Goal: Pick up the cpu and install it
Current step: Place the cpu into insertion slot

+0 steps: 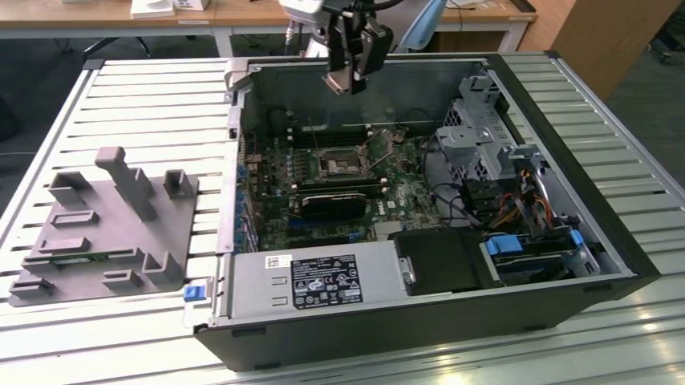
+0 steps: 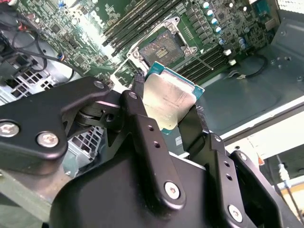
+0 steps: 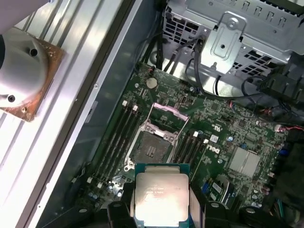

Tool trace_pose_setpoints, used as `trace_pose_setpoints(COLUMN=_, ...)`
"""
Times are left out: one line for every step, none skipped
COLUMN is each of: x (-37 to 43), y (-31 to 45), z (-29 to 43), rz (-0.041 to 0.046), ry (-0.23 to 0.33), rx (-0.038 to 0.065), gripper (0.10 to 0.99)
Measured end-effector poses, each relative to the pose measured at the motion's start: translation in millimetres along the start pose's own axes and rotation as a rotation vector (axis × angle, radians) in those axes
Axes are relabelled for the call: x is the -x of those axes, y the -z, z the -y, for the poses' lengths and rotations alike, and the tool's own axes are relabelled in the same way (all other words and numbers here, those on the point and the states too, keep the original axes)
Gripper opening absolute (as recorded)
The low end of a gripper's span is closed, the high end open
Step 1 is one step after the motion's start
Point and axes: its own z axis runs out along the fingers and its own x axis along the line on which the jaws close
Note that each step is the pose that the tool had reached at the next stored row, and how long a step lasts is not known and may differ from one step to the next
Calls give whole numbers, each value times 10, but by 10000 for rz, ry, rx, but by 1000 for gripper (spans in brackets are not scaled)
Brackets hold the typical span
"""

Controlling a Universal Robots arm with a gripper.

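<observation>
End effector (image 1: 345, 83) pinches cpu (image 3: 161, 199) by two opposite edges, metal plate facing away from the board (image 3: 223, 118). Open socket (image 3: 151, 151) lies beneath.

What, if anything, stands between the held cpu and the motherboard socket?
Nothing visible. The gripper holds the cpu in open air above the case, and the socket lies uncovered below, its bracket swung back.

The cpu (image 3: 161, 202) has a smooth metal top; the hand (image 2: 168, 97) is matt black.
</observation>
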Motion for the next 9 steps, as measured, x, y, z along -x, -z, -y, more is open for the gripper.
trace_pose_setpoints(x=0, y=-1, z=0, rz=6, ry=-94, rx=2, gripper=541)
trace_pose_setpoints(x=0, y=-1, z=0, rz=13, ry=-195, rx=5, gripper=541)
trace_pose_setpoints(x=0, y=-1, z=0, rz=20, ry=-291, rx=6, gripper=541)
trace_pose_setpoints(x=0, y=-1, z=0, rz=26, ry=-373, rx=7, gripper=541)
trace_pose_setpoints(x=0, y=-2, z=0, rz=31, ry=-446, rx=8, gripper=541)
trace_pose_setpoints(x=0, y=-2, z=0, rz=35, ry=-517, rx=10, gripper=541)
trace_pose_setpoints(x=0, y=-3, z=0, rz=40, ry=-591, rx=12, gripper=541)
trace_pose_setpoints(x=0, y=-3, z=0, rz=45, ry=-667, rx=13, gripper=541)
trace_pose_setpoints(x=0, y=-3, z=0, rz=51, ry=-752, rx=14, gripper=541)
